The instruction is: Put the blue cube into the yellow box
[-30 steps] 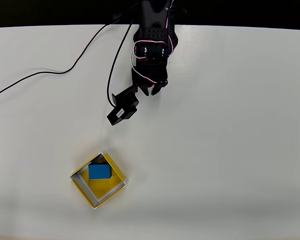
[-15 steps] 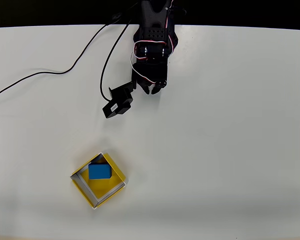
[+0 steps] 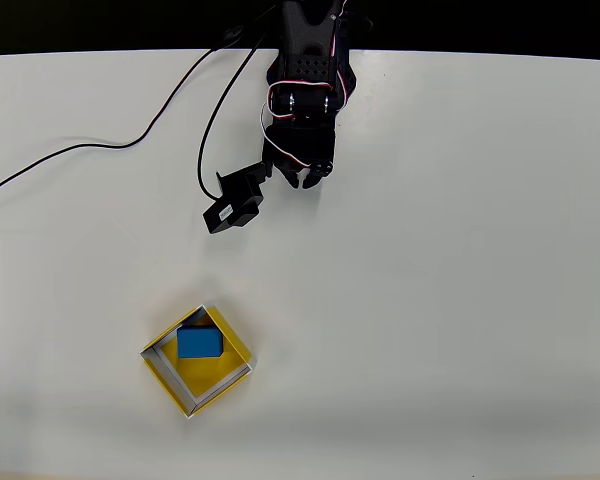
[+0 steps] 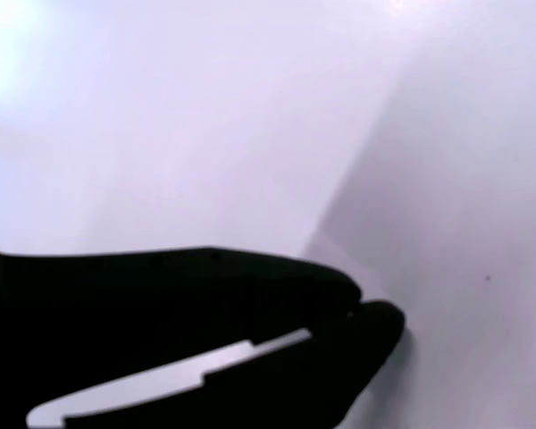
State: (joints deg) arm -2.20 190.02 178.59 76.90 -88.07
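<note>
Overhead, we see the blue cube [image 3: 199, 343] lying inside the yellow box [image 3: 230, 344], well apart from the black gripper [image 3: 310, 180], fingers together.

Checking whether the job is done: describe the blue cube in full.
The blue cube is a small, solid, matte bright-blue block, slightly rectangular from above. It lies flat inside the yellow box, toward its upper corner in the overhead view, resting on the floor. Nothing grips it; the gripper is far off.
</note>
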